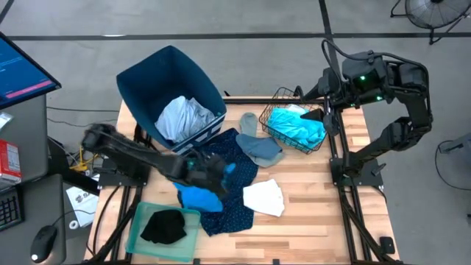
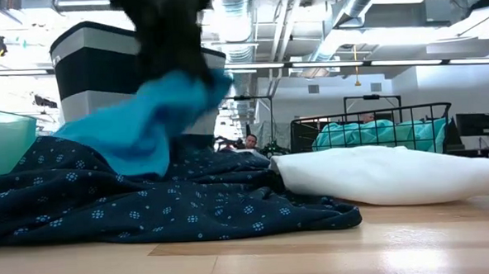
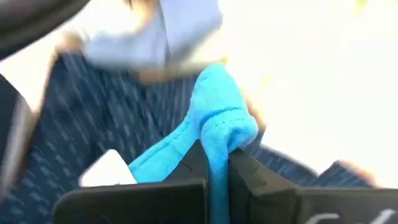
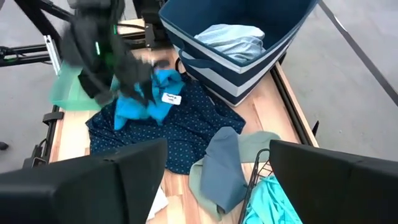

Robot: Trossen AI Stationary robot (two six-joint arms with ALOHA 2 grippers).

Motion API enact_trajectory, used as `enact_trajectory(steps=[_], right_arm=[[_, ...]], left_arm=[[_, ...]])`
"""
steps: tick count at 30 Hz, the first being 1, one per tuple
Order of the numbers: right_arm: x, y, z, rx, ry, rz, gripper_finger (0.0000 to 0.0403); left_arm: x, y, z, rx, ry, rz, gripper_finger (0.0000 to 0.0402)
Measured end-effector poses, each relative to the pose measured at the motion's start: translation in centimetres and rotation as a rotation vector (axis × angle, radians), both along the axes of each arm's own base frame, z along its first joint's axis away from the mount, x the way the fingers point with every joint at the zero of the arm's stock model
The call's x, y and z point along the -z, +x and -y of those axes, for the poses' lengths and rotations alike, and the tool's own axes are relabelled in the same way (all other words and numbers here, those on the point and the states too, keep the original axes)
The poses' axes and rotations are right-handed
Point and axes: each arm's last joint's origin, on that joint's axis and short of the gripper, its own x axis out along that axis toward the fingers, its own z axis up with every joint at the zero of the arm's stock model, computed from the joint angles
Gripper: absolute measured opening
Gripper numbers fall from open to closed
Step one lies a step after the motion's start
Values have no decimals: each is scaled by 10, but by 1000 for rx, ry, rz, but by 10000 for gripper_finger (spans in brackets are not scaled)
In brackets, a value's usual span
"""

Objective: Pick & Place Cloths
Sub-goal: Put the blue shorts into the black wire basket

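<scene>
high view is showing the left gripper (image 1: 210, 175) pinching the bright blue cloth (image 1: 200, 196) over the dotted navy cloth (image 1: 234, 188); right gripper (image 4: 214, 171) is waiting wide open, far right; most cloths are remaining.

I see a dark blue bin (image 1: 147, 85) standing at the table's (image 1: 316, 206) back left, a green tray (image 1: 140, 221) front left, a wire basket (image 1: 283, 96) back right. Monitor (image 1: 22, 70), keyboard (image 1: 9, 210) and mouse (image 1: 43, 239) sit off-table left; fan (image 1: 434, 11) far right.
</scene>
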Motion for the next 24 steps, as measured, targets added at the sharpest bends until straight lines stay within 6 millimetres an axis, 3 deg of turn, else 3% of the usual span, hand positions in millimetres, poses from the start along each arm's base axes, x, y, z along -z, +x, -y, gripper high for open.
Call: enact_trajectory(steps=[7,11,16,24], right_arm=[[2,9,-12,-103,-32,-9,269],[1,21,-19,-167,-57,17,269],[4,51,-30,-255,-73,55,270],[31,127,-40,-359,-71,59,274]], left_arm=[[-112,-32,-10,70,124,505,1],[-160,-58,-15,182,227,726,1],[-179,-79,-20,256,312,783,0],[-180,-81,-20,290,398,755,0]])
